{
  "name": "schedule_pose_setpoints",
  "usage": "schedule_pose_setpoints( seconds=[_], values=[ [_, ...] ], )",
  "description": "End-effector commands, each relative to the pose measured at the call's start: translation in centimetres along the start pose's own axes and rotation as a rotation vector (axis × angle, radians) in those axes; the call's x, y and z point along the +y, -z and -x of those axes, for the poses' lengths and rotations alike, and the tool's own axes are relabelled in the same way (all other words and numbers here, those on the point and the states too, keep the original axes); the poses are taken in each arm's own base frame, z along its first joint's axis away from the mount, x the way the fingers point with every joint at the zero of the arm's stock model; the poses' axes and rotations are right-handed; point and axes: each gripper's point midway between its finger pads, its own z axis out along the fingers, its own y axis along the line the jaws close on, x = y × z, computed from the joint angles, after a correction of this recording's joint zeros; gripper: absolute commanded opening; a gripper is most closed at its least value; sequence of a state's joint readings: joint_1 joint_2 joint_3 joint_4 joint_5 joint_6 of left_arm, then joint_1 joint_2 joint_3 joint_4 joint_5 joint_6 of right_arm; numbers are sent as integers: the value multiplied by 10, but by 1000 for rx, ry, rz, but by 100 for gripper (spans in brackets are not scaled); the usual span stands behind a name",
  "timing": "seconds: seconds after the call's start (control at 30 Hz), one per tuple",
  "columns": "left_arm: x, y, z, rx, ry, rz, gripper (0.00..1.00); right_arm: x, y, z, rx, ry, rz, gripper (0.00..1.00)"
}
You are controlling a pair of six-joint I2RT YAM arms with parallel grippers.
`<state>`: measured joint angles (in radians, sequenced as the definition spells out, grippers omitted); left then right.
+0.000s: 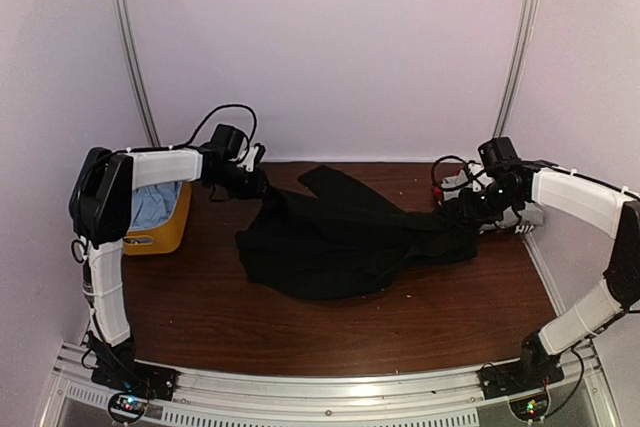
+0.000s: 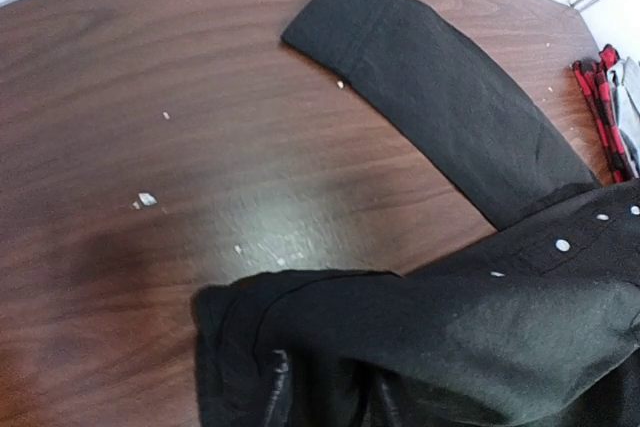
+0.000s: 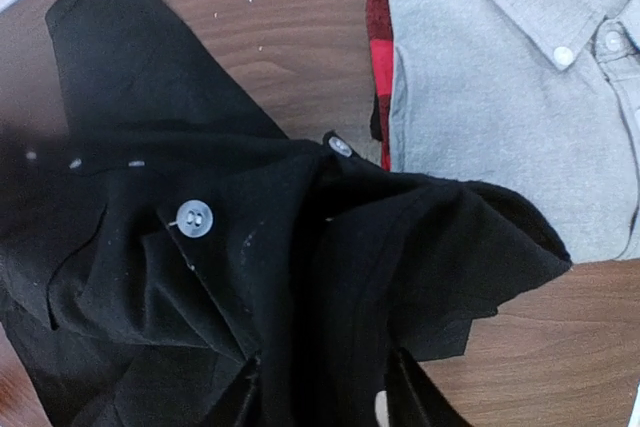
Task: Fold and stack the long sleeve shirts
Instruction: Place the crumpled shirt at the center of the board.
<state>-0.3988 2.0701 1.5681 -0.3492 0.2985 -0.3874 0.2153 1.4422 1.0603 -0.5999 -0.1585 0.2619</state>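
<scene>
I see the black shirt [image 1: 340,237] rumpled on the table [image 1: 300,332] right of the basket [image 1: 165,227], the grey shirt [image 3: 500,97] folded farther right of the basket, and the left gripper [image 2: 325,402] and right gripper [image 3: 325,402] sunk in black cloth, so I cannot tell whether they are released or clenched.

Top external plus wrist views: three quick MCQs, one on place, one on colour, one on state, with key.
1. Where is the yellow basket?
A) far left of the table
B) far right
C) centre

2. The folded shirt in the right wrist view is:
A) white
B) grey
C) blue

3. The black shirt is:
A) neatly folded
B) in the basket
C) unfolded and rumpled on the table

Key: A, it sits at the left edge in the top view; B, its buttoned collar and body are plainly grey; C, it sprawls with one sleeve stretched out.
</scene>
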Motion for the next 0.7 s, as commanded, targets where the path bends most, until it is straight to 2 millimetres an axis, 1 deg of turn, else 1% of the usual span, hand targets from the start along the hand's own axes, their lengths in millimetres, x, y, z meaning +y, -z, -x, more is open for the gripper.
schedule_pose_setpoints(
  seconds=[0.0,0.07,0.13,0.23,0.27,0.3,0.33,0.4,0.5,0.6,0.67],
  values=[
    [9,7,35,-107,-7,31,37,-7,35,15,-128,-3,-39,48],
    [12,10,43,-133,-7,50,46,-1,46,11,-162,-7,-17,53],
    [15,16,49,-152,-7,73,52,9,55,4,-190,-1,19,58],
    [10,31,52,-181,-21,69,56,33,63,-9,-212,26,87,65],
    [6,36,50,-188,-28,56,57,44,62,-15,-205,41,115,66],
    [2,41,46,-193,-35,36,58,51,62,-18,-203,44,140,67],
    [-2,47,41,-196,-38,18,60,63,60,-25,-191,64,170,68],
    [-10,57,28,-197,-42,-12,62,80,52,-33,-168,85,200,68],
    [-23,70,3,-204,-58,-38,64,97,35,-44,-121,114,210,68],
    [-43,74,-26,-191,-90,-64,64,112,16,-55,-87,147,220,68],
    [-49,73,-45,-179,-112,-54,65,119,2,-64,-54,172,213,68]
  ],
)
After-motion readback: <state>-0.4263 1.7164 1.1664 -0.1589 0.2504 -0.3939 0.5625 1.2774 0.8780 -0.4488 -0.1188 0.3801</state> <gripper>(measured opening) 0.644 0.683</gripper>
